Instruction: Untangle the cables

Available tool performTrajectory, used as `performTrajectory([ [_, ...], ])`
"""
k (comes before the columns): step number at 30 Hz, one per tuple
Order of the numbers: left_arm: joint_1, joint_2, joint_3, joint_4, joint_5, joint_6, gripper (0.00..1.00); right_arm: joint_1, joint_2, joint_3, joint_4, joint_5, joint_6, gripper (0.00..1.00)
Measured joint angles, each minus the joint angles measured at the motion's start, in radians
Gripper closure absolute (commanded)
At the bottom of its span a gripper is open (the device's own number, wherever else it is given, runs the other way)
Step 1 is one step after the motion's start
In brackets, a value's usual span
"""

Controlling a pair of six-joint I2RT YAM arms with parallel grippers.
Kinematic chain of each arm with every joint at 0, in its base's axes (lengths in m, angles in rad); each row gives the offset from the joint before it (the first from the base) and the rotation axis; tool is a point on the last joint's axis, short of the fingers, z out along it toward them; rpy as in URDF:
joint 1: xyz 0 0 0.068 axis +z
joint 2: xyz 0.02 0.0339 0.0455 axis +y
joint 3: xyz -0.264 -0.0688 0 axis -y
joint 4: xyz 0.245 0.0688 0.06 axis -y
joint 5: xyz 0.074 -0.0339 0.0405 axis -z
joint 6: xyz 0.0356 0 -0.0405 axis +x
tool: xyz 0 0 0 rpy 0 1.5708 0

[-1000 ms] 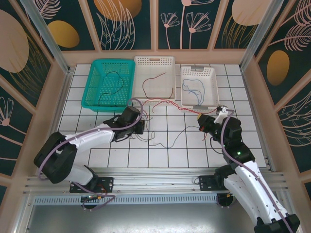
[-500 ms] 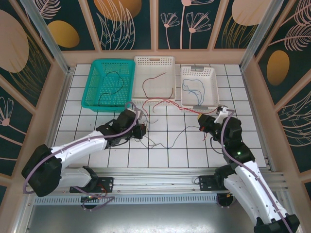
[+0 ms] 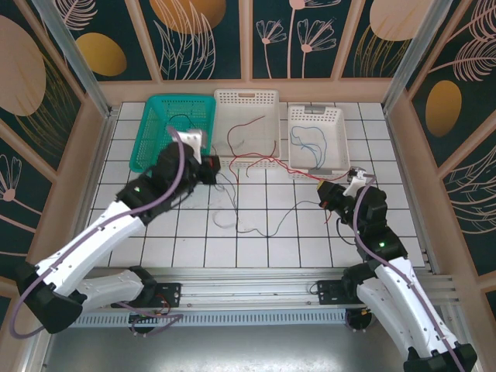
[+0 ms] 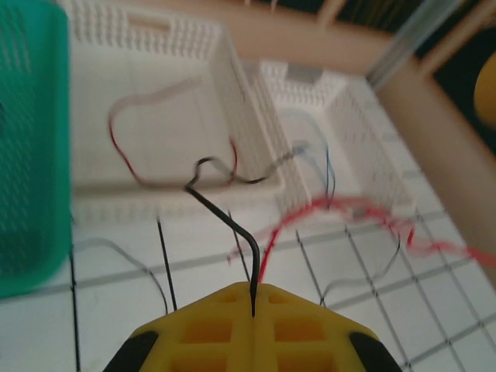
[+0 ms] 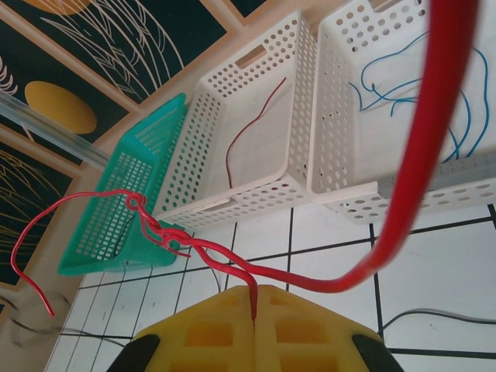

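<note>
My left gripper (image 3: 211, 169) hangs above the tiles by the teal basket's near right corner, shut on a thin black cable (image 4: 225, 213) that rises from the yellow fingertips (image 4: 253, 298) and bends toward the middle basket. At the right, my right gripper (image 3: 325, 194) is shut on a red cable (image 5: 387, 232) at its fingertips (image 5: 254, 302). That red cable (image 3: 288, 167) stretches left in the air, twisted on itself, past the baskets' front. More thin dark and bluish cables (image 3: 236, 218) lie loosely tangled on the tiles between the arms.
Three baskets stand along the back. The teal one (image 3: 151, 143) holds a black cable, the middle white one (image 3: 246, 97) a red cable, the right white one (image 3: 314, 113) blue cables. Wooden walls close in the tiled table.
My left arm has risen and swung back toward the baskets, pulling the black cable up out of the pile. The right arm has stayed put, still holding the red cable.
</note>
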State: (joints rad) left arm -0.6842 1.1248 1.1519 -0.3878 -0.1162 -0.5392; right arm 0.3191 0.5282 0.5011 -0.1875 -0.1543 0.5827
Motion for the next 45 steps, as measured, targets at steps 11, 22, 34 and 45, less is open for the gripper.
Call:
performTrajectory([
  [11,0.130,0.299,0.877,-0.301,-0.070,0.167,1.00,-0.011,0.001,0.029,-0.004,0.000,0.000,1.00],
  [22,0.279,0.414,1.167,-0.338,-0.129,0.199,1.00,-0.013,0.034,0.069,-0.004,-0.005,-0.001,1.00],
  [34,0.405,0.483,1.167,-0.337,-0.103,0.194,1.00,-0.013,0.036,0.075,-0.004,-0.027,0.000,1.00],
  [45,0.455,0.531,1.138,-0.298,-0.063,0.186,1.00,-0.015,0.026,0.075,-0.004,-0.058,-0.001,1.00],
])
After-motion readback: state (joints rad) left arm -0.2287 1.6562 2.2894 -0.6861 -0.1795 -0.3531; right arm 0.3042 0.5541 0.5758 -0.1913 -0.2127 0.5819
